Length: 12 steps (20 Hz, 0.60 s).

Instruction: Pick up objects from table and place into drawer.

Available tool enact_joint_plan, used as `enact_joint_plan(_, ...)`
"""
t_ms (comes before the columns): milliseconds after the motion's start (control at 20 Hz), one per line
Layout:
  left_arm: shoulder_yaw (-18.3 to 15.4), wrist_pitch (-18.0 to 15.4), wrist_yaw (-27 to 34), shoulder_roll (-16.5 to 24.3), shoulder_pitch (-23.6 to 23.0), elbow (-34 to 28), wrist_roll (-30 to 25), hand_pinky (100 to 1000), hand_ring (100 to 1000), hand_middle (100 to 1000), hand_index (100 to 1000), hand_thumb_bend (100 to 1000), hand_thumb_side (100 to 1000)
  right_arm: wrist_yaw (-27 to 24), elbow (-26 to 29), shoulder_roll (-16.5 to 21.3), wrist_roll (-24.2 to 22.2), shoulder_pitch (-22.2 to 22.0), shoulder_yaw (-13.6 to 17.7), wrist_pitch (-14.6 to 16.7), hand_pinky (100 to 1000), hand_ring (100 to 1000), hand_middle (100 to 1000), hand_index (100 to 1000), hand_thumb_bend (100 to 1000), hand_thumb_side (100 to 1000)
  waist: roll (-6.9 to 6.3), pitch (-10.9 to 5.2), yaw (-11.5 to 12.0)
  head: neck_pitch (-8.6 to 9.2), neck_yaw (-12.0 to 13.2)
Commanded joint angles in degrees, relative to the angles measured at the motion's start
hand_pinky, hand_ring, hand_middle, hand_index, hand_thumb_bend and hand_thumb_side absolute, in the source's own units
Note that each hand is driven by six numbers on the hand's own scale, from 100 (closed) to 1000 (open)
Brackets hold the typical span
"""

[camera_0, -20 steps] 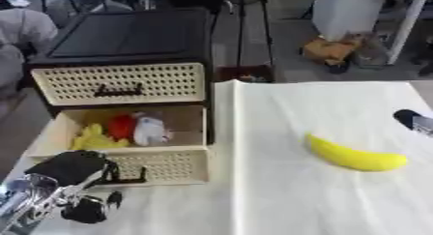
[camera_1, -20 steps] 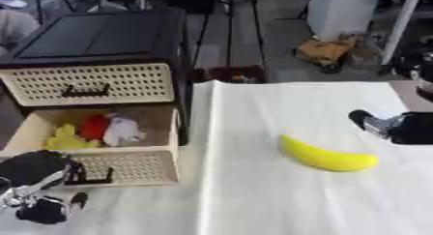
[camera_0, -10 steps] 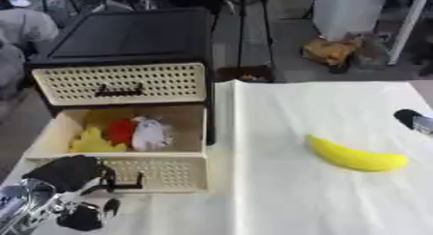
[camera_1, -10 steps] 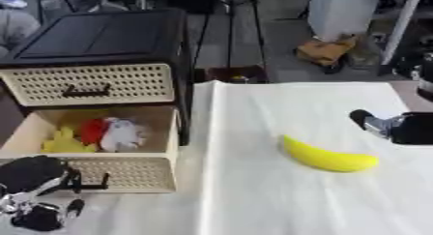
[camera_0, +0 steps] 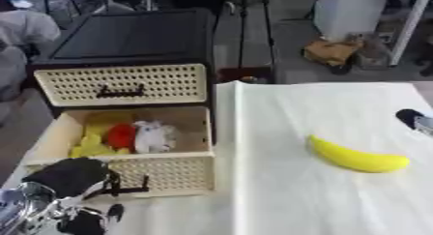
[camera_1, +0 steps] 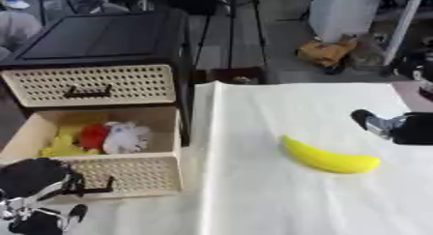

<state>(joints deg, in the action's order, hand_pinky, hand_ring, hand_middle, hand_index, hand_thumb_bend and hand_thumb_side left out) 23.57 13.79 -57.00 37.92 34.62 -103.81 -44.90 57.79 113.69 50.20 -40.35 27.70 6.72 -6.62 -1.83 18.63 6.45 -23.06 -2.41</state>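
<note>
**A:** Start closest to the robot. What is its left hand doing?

**B:** The left hand (camera_0: pixel 72 181) sits at the lower left, right against the front of the open drawer (camera_0: pixel 169 173). Its fingers are curled at the black handle (camera_0: pixel 127 188), though I cannot tell for sure whether they close round the bar or only rest beside it. Below it a dark part of the arm shows near the bottom edge.

**A:** And the drawer itself?

**B:** It is the lower one of the cabinet (camera_0: pixel 127 40), pulled well out. Inside lie a yellow thing (camera_0: pixel 89 144), a red thing (camera_0: pixel 121 135) and a white thing (camera_0: pixel 152 136), bunched together. The right end of the drawer looks bare.

**A:** So part of the job looks finished?

**B:** I would judge so: three things are already in. One is left, the banana (camera_1: pixel 325 159), which lies flat on the white cloth (camera_1: pixel 253 200) to the right of the drawer, well apart from it.

**A:** Is the right hand on it?

**B:** No. The right hand (camera_1: pixel 393 125) shows at the right edge, near the banana's far end but not touching it. Only a dark tip, a silver part and a black part behind them are in view, so I cannot tell how its fingers stand.

**A:** Further back?

**B:** The upper drawer (camera_0: pixel 122 84) is closed, and beyond the table lies a cluttered floor.

**A:** What remains, then?

**B:** By my reading, picking up the banana, carrying it left to the drawer's free side, and possibly closing the drawer.
</note>
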Motion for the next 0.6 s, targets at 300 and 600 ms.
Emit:
enact_joint_plan(300, 0.28, -0.11, -0.13, 2.49, -0.92, -1.50, -1.11, 100, 100, 100, 689, 150, 429, 0.03, 0.91, 1.19, 0.30, 0.51, 0.90, -0.19, 872, 949, 868, 891, 427, 890, 0.18, -1.42, -0.07, 0.57, 0.25)
enact_joint_plan(600, 0.52, -0.43, -0.25, 2.40, -1.47, -0.83, -1.39, 100, 100, 100, 856, 143, 436, 0.03, 0.91, 1.05, 0.55, 0.60, 0.90, -0.13, 872, 949, 868, 890, 425, 893, 0.25, -1.39, -0.06, 0.75, 0.37)
